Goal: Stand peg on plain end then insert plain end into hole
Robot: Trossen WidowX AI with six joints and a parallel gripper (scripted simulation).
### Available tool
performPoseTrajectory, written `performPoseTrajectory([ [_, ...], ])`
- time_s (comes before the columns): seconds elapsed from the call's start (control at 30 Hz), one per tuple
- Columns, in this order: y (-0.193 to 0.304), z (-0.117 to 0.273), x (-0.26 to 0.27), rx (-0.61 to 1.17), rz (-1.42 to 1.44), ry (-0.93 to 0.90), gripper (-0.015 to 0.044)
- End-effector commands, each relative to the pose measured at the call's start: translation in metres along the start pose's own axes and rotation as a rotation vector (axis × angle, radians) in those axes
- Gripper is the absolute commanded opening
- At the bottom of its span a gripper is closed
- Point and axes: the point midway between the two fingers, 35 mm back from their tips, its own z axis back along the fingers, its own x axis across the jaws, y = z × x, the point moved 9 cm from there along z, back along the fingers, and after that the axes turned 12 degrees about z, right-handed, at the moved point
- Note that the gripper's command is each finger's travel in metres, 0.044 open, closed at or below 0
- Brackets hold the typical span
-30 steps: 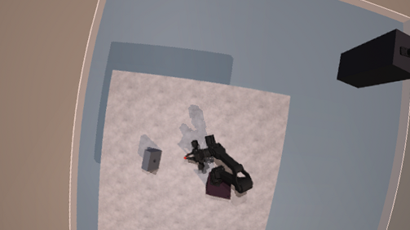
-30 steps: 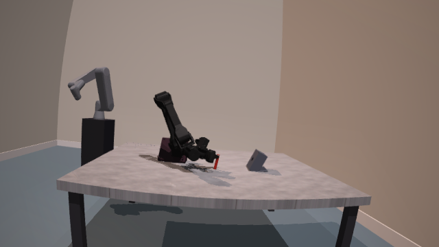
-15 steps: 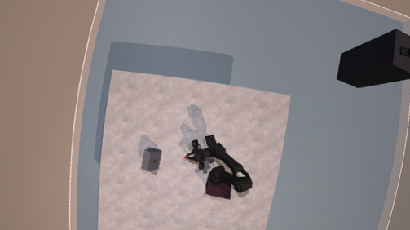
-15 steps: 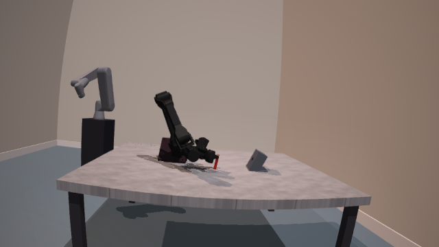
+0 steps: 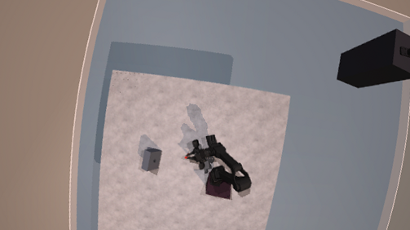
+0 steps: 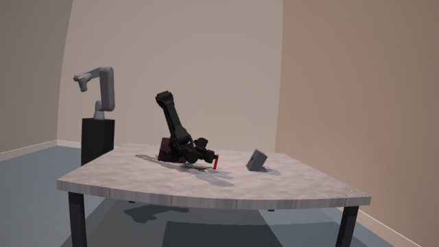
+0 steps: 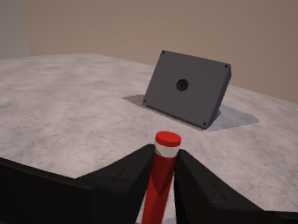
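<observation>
The red peg (image 5: 186,157) (image 6: 215,162) (image 7: 161,175) is close to upright, leaning slightly in the exterior view, with its white-banded end up and its plain end down at or just over the table. My gripper (image 6: 216,156) (image 7: 165,154) is shut on the peg just below the white band, coming in low from the side. The grey sloped panel (image 5: 152,159) (image 6: 258,160) (image 7: 187,97) stands a little beyond the peg, its face with the one round hole (image 7: 182,85) turned toward the gripper. Whether the plain end touches the table is too small to tell.
The pale table top (image 5: 155,218) (image 6: 137,185) carries the arm's dark red base block (image 5: 218,190) (image 6: 166,151), behind the gripper. A second, grey arm (image 6: 107,89) stands on a black pedestal (image 6: 97,138) off the table.
</observation>
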Motion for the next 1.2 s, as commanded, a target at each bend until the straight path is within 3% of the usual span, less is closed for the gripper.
performPoseTrajectory([
  [0.0,0.0024,0.001,0.0005,0.001,0.0,-0.001,0.0051],
  [1.17,0.0088,0.0066,0.0023,-0.04,0.025,0.018,0.0051],
])
